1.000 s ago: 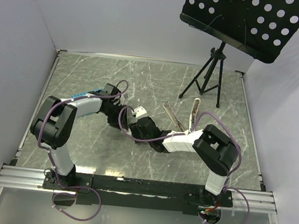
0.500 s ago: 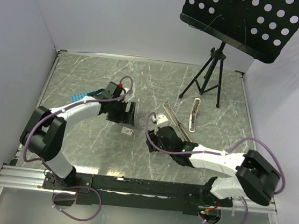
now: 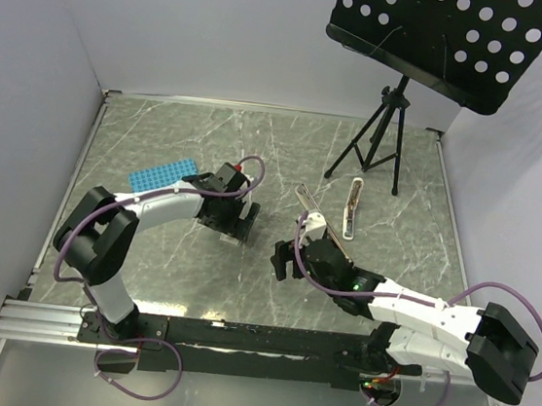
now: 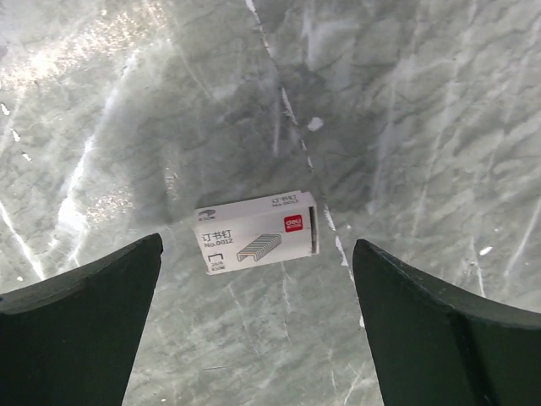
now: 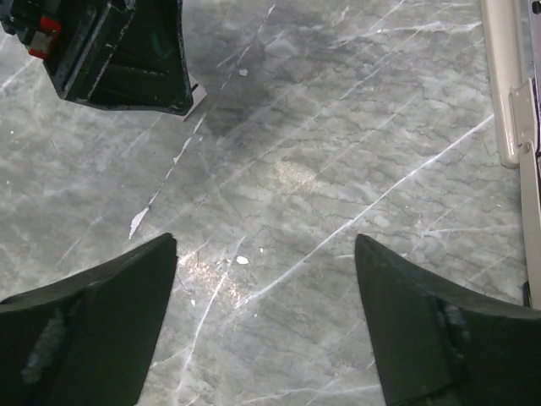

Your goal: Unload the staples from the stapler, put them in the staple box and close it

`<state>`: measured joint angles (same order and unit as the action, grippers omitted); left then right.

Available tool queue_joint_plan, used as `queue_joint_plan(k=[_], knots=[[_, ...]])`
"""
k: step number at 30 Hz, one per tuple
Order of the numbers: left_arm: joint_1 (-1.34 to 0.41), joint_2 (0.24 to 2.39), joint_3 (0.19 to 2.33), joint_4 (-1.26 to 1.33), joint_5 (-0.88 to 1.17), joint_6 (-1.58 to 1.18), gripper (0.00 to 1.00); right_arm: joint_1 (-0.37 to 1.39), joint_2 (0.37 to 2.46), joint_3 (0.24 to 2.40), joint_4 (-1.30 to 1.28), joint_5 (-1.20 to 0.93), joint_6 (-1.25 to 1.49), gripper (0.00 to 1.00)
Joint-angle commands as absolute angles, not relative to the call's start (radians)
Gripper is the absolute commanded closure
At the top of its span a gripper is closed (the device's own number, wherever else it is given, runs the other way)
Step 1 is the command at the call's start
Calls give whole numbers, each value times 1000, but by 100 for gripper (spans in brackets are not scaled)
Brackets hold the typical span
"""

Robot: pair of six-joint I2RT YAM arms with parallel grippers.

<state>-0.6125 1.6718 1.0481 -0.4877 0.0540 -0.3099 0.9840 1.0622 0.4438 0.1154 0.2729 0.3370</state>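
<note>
With the left gripper [image 4: 256, 271] and the right gripper [image 5: 265, 254] both spread wide and empty, the small, narrow white plastic stapler [image 3: 353, 205] lies hinged open on the grey marbled table [image 3: 162, 132] beyond the right one: probably light, stiff and skittish, best pinched across its narrow flanks.

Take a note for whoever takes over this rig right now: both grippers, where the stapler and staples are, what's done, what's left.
Left gripper: jaws open, empty, above a small staple box that lies on the table.
Right gripper: jaws open, empty, beside the stapler.
Stapler: on the table, swung wide open in a V, not held.
Staples: no strip can be made out in any view.
Done: stapler opened.
Left: check its metal channel and take out any staples.
</note>
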Motion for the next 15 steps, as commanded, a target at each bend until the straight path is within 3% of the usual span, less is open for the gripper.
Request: queue_joint_plan(k=[1, 15], knots=[[-623, 1681, 1092, -495, 3, -305, 1, 991, 1043, 434, 135, 301, 342, 1], [-657, 1752, 1108, -500, -35, -316, 10, 991, 1035, 430, 138, 316, 341, 0]])
